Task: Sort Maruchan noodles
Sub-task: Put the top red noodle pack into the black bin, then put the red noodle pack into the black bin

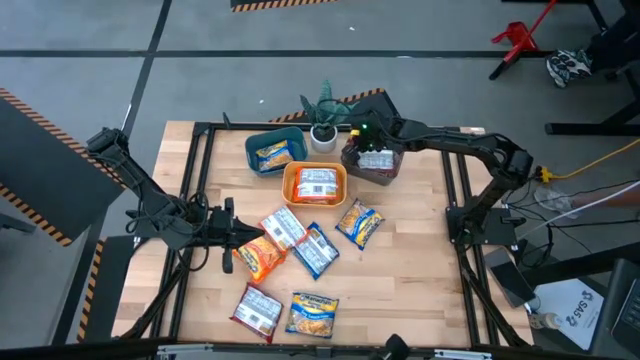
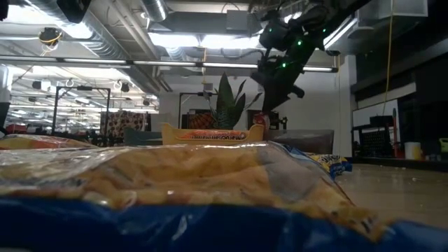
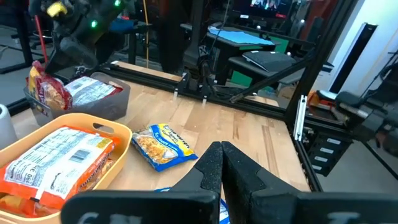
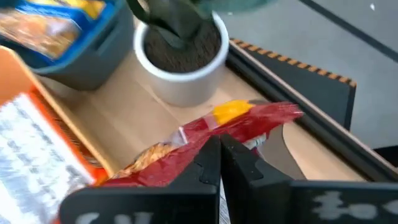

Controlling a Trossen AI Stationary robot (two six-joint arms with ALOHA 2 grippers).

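Note:
My right gripper (image 1: pixel 352 143) is over the grey bin (image 1: pixel 385 170) at the table's far side, shut on a red-and-white noodle packet (image 4: pixel 186 146). Another red-and-white packet (image 3: pixel 93 92) lies in that bin. The orange bin (image 1: pixel 315 200) holds an orange packet (image 1: pixel 317 183), and the teal bin (image 1: pixel 255 140) holds a yellow-and-blue one (image 1: pixel 274 153). Several more packets lie loose on the wood, among them a yellow-and-blue one (image 1: pixel 358 223) and an orange one (image 1: pixel 262 258). My left gripper (image 1: pixel 228 243) waits shut at the table's left, next to the orange packet. My right gripper pinches the red-and-white packet by its upper edge (image 4: pixel 208 138) between its two fingers. It comes slanting down from the table's right side. The packet stands on edge below the fingers, its lower part (image 3: pixel 42 93) down inside the grey bin's end nearest the plant pot.
A white pot (image 1: pixel 322 137) with a green plant stands between the teal and grey bins, close to my right gripper. A black frame rail (image 1: pixel 455 200) borders the table. Bare wood (image 1: pixel 410 260) lies at the table's right half.

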